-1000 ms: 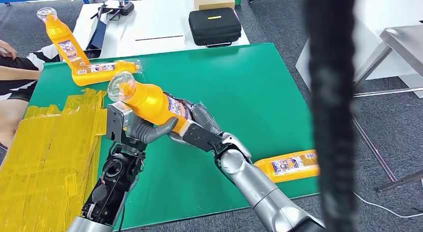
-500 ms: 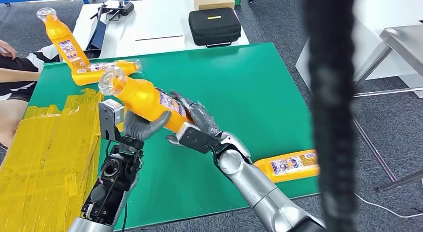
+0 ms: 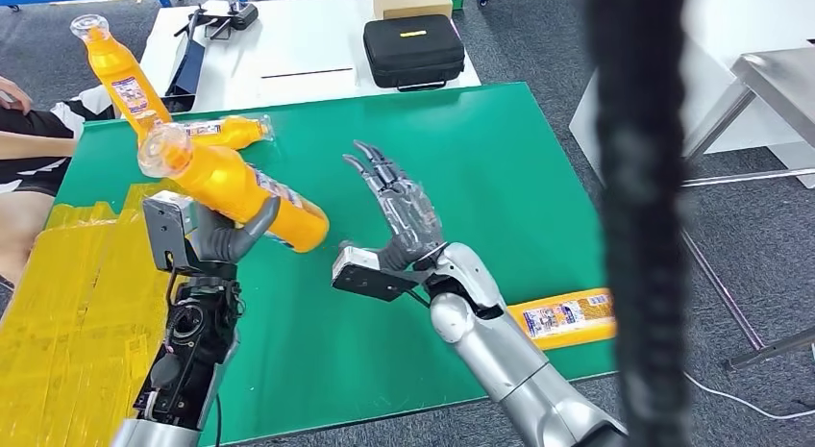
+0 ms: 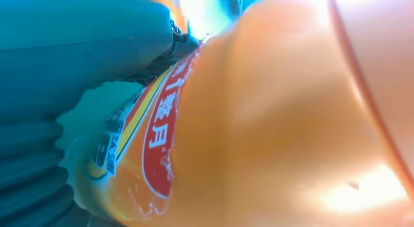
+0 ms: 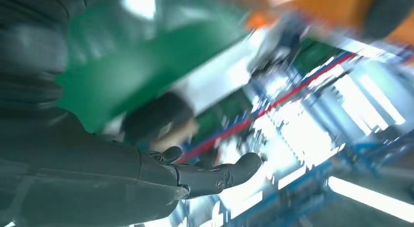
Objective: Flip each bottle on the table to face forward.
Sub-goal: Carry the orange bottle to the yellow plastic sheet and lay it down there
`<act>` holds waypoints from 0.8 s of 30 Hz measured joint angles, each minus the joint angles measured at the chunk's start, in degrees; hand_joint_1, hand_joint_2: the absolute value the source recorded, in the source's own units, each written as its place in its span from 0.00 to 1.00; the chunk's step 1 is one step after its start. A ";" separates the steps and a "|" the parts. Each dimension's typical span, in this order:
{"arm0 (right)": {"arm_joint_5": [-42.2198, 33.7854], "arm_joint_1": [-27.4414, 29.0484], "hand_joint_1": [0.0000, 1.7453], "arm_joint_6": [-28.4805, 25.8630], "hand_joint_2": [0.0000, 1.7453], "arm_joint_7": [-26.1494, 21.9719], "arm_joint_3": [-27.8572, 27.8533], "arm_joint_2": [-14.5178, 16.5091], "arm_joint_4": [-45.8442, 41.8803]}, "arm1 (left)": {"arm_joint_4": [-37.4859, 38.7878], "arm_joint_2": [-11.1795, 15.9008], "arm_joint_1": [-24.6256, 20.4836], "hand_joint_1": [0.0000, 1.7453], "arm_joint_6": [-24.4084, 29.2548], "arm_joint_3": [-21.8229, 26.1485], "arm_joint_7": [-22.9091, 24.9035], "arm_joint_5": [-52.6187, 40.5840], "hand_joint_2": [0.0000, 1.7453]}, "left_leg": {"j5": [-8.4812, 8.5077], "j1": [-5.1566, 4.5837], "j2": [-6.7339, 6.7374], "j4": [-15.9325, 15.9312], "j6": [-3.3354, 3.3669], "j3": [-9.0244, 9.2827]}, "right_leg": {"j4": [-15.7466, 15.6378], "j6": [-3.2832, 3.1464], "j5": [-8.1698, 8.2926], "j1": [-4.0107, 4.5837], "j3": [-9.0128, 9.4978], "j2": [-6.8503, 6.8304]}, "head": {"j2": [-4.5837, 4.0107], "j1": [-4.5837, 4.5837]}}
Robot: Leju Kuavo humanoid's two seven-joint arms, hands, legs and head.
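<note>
Fingers [image 3: 252,224] of the left hand [image 3: 216,240] wrap the orange bottle [image 3: 231,186] mid-body; right hand [image 3: 399,221] spread, empty. Glossy, rigid plastic looks slippery; grip the label band.

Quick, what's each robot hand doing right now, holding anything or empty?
Left robot hand: holding the orange bottle above the green table.
Right robot hand: open, fingers spread, holding nothing.

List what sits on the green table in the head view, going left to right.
Yellow tape patch → left hand holding an orange bottle above the table → right hand, fingers spread, holding nothing → orange bottle lying at the table's right edge.
</note>
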 joint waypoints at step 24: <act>15.80 12.17 0.00 8.28 1.00 11.43 -5.86 -13.61 -22.51 | 14.45 14.15 -3.83 1.00 16.53 -6.28 45.55 -81.80 1.00 | 0.00 0.01 0.04 0.00 0.00 0.01 | -0.01 0.00 0.00 0.01 -0.02 0.00 | 0.00 0.01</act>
